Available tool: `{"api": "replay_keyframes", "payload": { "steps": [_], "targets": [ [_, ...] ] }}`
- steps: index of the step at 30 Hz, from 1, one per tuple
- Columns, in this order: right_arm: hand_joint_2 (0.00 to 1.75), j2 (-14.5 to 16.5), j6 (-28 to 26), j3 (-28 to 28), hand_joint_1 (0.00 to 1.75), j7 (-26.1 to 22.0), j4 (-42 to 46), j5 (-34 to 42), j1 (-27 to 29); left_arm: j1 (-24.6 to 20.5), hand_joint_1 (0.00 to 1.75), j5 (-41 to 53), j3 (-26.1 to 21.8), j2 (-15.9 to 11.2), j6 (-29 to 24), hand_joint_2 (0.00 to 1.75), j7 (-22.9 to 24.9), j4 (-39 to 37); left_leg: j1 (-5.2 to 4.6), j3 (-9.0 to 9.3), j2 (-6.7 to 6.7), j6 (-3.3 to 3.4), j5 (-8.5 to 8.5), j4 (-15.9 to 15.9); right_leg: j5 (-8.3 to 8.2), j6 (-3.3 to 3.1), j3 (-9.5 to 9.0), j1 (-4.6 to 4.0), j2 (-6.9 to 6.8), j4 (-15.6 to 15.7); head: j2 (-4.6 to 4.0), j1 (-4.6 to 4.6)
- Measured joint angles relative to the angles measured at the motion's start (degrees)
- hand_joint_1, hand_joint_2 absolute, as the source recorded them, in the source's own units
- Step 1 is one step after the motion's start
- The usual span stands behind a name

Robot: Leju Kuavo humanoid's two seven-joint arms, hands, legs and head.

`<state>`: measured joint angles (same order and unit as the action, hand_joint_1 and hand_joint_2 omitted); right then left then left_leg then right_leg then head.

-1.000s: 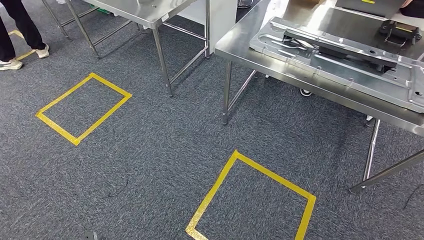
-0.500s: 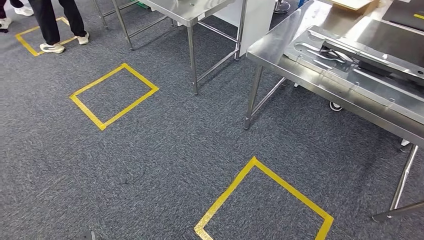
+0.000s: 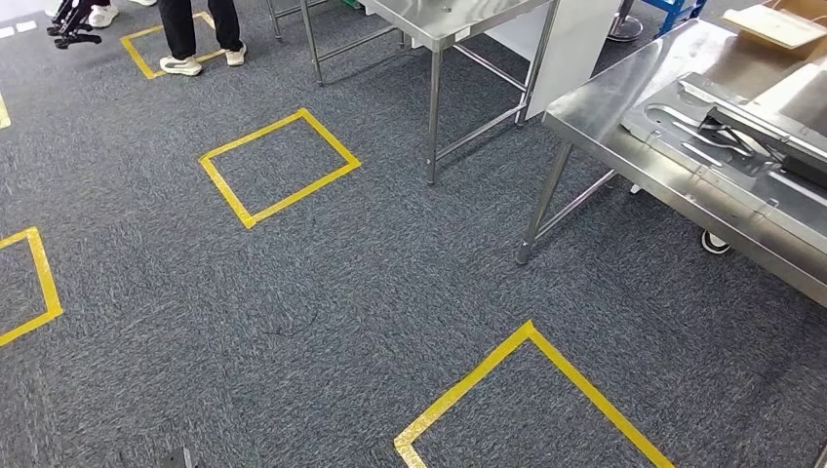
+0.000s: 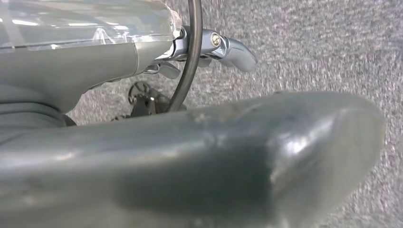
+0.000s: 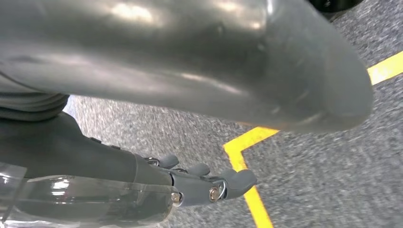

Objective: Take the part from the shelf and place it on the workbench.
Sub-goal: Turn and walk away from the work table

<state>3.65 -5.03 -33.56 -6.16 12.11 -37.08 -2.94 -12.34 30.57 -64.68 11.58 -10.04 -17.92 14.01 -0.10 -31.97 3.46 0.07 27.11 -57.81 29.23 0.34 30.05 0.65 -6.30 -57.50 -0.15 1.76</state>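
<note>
Steel surface (image 3: pixel 624 117) at the far right, carrying a flat metal part (image 3: pixel 722 136). Near its leg, yellow tape squares (image 3: pixel 278 166) mark grey carpet (image 3: pixel 293 312); a person's legs (image 3: pixel 200 29) stand beyond. Left hand (image 4: pixel 209 45) and right hand (image 5: pixel 199 183) hang over carpet, fingers apart, holding nothing.

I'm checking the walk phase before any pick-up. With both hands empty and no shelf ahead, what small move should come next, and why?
Probably keep turning left in search of the shelf. The head view shows carpet, yellow floor squares, a person's legs and the workbench at the right edge, but no shelf. The left hand and right hand hang over the floor, holding nothing.
</note>
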Motion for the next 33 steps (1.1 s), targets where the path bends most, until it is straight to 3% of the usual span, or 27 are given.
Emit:
{"api": "replay_keyframes", "payload": {
  "steps": [1, 3, 5, 6, 7, 8, 9, 10, 12, 14, 15, 17, 19, 21, 23, 24, 25, 26, 28, 30, 32, 33],
  "targets": [
    [0.0, 0.0, 0.0, 0.06, 0.0, -0.02, 0.0, -0.09, -0.12, 0.04, 0.0, -0.07, 0.09, -0.03, 0.0, 0.0, 0.01, 0.01, 0.05, 0.04, -0.72, 0.36, -0.18, 0.17, 0.06, 0.36, -0.13, 0.04, -0.36, 0.09, 0.0, 0.01],
    [0.0, -0.03, 0.0, 0.16, 0.0, -0.02, 0.0, -0.44, -0.21, 0.07, 0.0, -0.2, 0.3, -0.04, -0.03, 0.0, 0.04, 0.02, 0.3, 0.27, -1.9, 1.16, -0.71, 0.78, 1.39, 0.94, 0.15, 0.21, 1.32, -1.23, 0.0, -0.02],
    [0.0, -0.04, 0.0, 0.21, 0.0, -0.01, -0.02, -0.83, -0.04, -0.03, 0.0, -0.29, 0.49, -0.01, -0.12, 0.0, 0.05, 0.02, 0.46, 0.27, -3.03, 1.76, -1.11, 1.15, 4.94, 1.18, 2.72, 0.38, 4.6, -6.98, 0.0, -0.03],
    [0.0, -0.03, 0.0, 0.24, 0.0, 0.0, -0.03, -0.95, 0.06, -0.06, 0.0, -0.32, 0.55, -0.02, -0.16, 0.0, 0.06, 0.02, 0.39, 0.13, -3.66, 1.92, -1.19, 1.15, 6.85, 1.19, 4.71, 0.38, 5.58, -11.0, 0.0, -0.03],
    [0.0, -0.02, 0.0, 0.25, 0.0, 0.04, -0.05, -1.01, 0.17, -0.05, 0.0, -0.34, 0.58, -0.03, -0.19, 0.0, 0.07, 0.02, 0.31, 0.04, -4.37, 1.97, -1.21, 1.13, 8.0, 1.21, 6.47, 0.39, 5.98, -14.41, 0.0, -0.03],
    [0.0, -0.03, -0.01, 0.28, 0.0, 0.09, -0.08, -1.07, 0.27, 0.0, 0.0, -0.37, 0.6, -0.04, -0.2, 0.0, 0.07, 0.02, 0.24, 0.0, -5.15, 2.0, -1.23, 1.08, 8.03, 1.21, 7.49, 0.39, 6.13, -16.17, 0.0, -0.03],
    [0.0, -0.03, -0.01, 0.32, 0.0, 0.15, -0.1, -1.16, 0.32, 0.06, 0.0, -0.38, 0.61, -0.05, -0.2, 0.0, 0.09, 0.02, 0.22, 0.0, -6.0, 1.99, -1.23, 0.98, 6.8, 1.16, 7.4, 0.4, 6.22, -15.56, 0.0, -0.03],
    [0.0, -0.04, -0.02, 0.37, 0.0, 0.22, -0.12, -1.33, 0.35, 0.1, 0.0, -0.39, 0.62, -0.06, -0.21, 0.0, 0.13, 0.02, 0.22, 0.04, -6.86, 1.92, -1.19, 0.83, 4.59, 1.07, 6.2, 0.44, 6.55, -12.67, 0.0, -0.03],
    [0.0, -0.05, -0.02, 0.46, 0.0, 0.33, -0.16, -1.75, 0.39, 0.09, 0.0, -0.43, 0.64, 0.01, -0.21, 0.0, 0.2, 0.02, 0.18, -0.1, -8.36, 1.58, -1.0, 0.29, 0.71, 0.75, 2.79, 0.62, 8.95, -4.75, 0.0, -0.03],
    [0.0, -0.07, -0.02, 0.54, 0.0, 0.42, -0.22, -2.08, 0.35, 0.02, 0.0, -0.52, 0.67, 0.07, -0.21, 0.0, 0.25, 0.02, 0.24, -0.55, -9.48, 0.94, -0.92, -0.09, -0.27, 0.46, 1.21, 0.64, 10.92, -0.98, 0.0, -0.03],
    [0.0, -0.08, -0.03, 0.61, 0.0, 0.5, -0.26, -2.18, 0.26, 0.03, 0.0, -0.57, 0.67, 0.08, -0.22, 0.0, 0.26, 0.02, 0.3, -0.78, -10.05, 0.55, -1.0, -0.08, -0.13, 0.31, 1.15, 0.53, 10.96, -0.87, 0.0, -0.03],
    [0.0, -0.05, -0.04, 0.84, 0.0, 0.66, -0.26, -2.38, 0.06, 0.16, 0.0, -0.66, 0.68, 0.03, -0.25, 0.0, 0.27, 0.03, 0.49, -0.98, -10.8, -0.12, -1.08, 0.0, -0.32, -0.27, 0.94, 0.52, 9.57, -0.54, 0.0, -0.02],
    [0.0, -0.03, -0.04, 1.07, 0.0, 0.8, -0.26, -2.66, 0.09, 0.15, 0.0, -0.79, 0.68, -0.01, -0.27, 0.0, 0.26, 0.04, 0.37, -2.18, -8.63, -0.59, 0.48, -2.54, -0.58, -1.15, 0.56, 0.65, 7.96, 0.09, 0.0, -0.01],
    [0.0, -0.03, -0.04, 1.24, 0.0, 0.85, -0.27, -2.89, 0.27, 0.04, 0.0, -0.99, 0.68, 0.0, -0.25, 0.0, 0.25, 0.04, 0.46, -5.47, -5.28, -0.91, 4.1, -9.47, -0.57, -1.76, 0.39, 0.46, 6.32, 0.3, 0.0, 0.01],
    [0.0, -0.04, -0.04, 1.34, 0.0, 0.86, -0.28, -3.06, 0.35, 0.08, 0.0, -1.18, 0.68, 0.01, -0.23, 0.0, 0.26, 0.04, 0.76, -8.63, -4.08, -1.25, 6.36, -15.97, -0.42, -1.87, 0.34, 0.21, 4.68, 0.28, 0.0, 0.0],
    [0.0, -0.04, -0.04, 1.37, 0.0, 0.87, -0.28, -3.18, 0.34, 0.14, 0.0, -1.22, 0.68, 0.0, -0.25, 0.0, 0.28, 0.04, 0.84, -8.84, -3.85, -1.34, 5.95, -16.46, -0.32, -1.83, 0.26, 0.15, 3.92, 0.27, 0.0, 0.0],
    [0.0, -0.04, -0.04, 1.4, 0.0, 0.87, -0.28, -3.33, 0.32, 0.19, 0.0, -1.25, 0.69, -0.02, -0.27, 0.0, 0.31, 0.05, 0.88, -7.83, -3.55, -1.36, 4.5, -14.57, -0.2, -1.75, 0.11, 0.12, 3.19, 0.26, 0.0, 0.01],
    [0.0, -0.04, -0.04, 1.45, 0.0, 0.87, -0.28, -3.5, 0.3, 0.21, 0.0, -1.26, 0.7, -0.05, -0.31, 0.0, 0.35, 0.06, 0.87, -5.81, -2.94, -1.26, 2.48, -10.77, -0.04, -1.62, -0.11, 0.12, 2.54, 0.26, 0.0, 0.01],
    [0.0, -0.03, -0.04, 1.57, 0.0, 0.87, -0.28, -3.84, 0.3, 0.11, 0.0, -1.26, 0.75, -0.09, -0.37, 0.0, 0.42, 0.07, 0.5, -1.75, -0.36, -0.76, -0.24, -3.03, 0.35, -1.17, -0.55, -0.07, 1.36, 0.23, 0.0, 0.01],
    [0.0, -0.02, -0.04, 1.74, 0.0, 0.89, -0.28, -4.04, 0.16, 0.02, 0.0, -1.26, 0.85, -0.1, -0.38, 0.0, 0.46, 0.07, 0.0, -0.45, 0.79, -0.13, -0.64, -0.14, 0.63, -0.59, -0.83, -0.32, 0.31, 0.22, 0.0, 0.0],
    [0.0, -0.03, -0.04, 1.87, 0.0, 0.93, -0.28, -4.16, -0.11, 0.07, 0.0, -1.29, 0.92, -0.14, -0.39, 0.0, 0.53, 0.07, -0.03, -0.57, -0.53, 0.52, -0.87, 0.17, 0.89, 0.03, -1.11, -0.32, -0.42, 0.25, 0.0, 0.01],
    [0.0, -0.04, -0.04, 1.91, 0.0, 0.96, -0.28, -4.2, -0.16, 0.08, 0.0, -1.33, 0.95, -0.14, -0.41, 0.0, 0.56, 0.07, 0.07, -0.5, -1.13, 0.9, -1.05, 0.43, 1.38, 0.33, -1.06, -0.21, 0.35, -0.2, 0.0, 0.01]
  ]
}}
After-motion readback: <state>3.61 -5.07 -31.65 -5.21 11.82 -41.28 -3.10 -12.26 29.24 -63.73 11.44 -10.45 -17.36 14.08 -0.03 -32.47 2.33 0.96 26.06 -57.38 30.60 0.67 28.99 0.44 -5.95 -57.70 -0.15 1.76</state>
